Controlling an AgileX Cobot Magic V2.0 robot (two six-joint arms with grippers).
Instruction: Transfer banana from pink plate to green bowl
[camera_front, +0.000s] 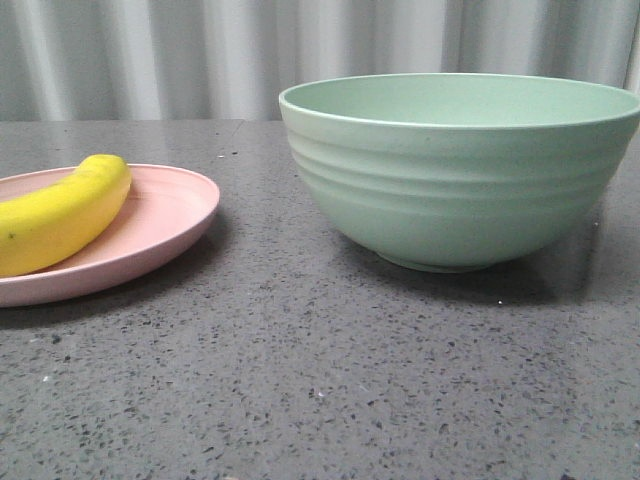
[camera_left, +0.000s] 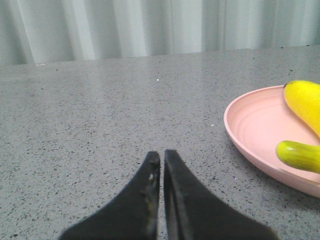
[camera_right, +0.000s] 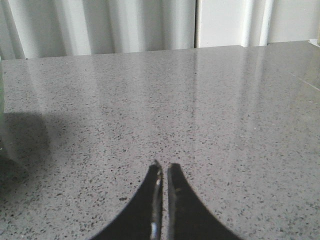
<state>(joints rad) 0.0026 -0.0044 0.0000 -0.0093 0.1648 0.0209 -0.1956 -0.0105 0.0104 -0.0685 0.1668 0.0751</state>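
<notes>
Banana (camera_front: 55, 215) (cropped) lies on pink plate (camera_front: 165, 235).

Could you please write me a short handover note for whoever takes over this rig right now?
Left gripper: shut, empty, low over the grey table, with the pink plate ahead and to one side.
Right gripper: shut, empty, over bare table.
Banana: lying on the pink plate, at the front view's left edge. The left wrist view also shows a greenish-yellow end on the plate; I cannot tell what it belongs to.
Green bowl: upright to the right of the plate, apart from it.
Done: nothing yet.
Left: grasp the banana, lift it, place it in the bowl.
</notes>
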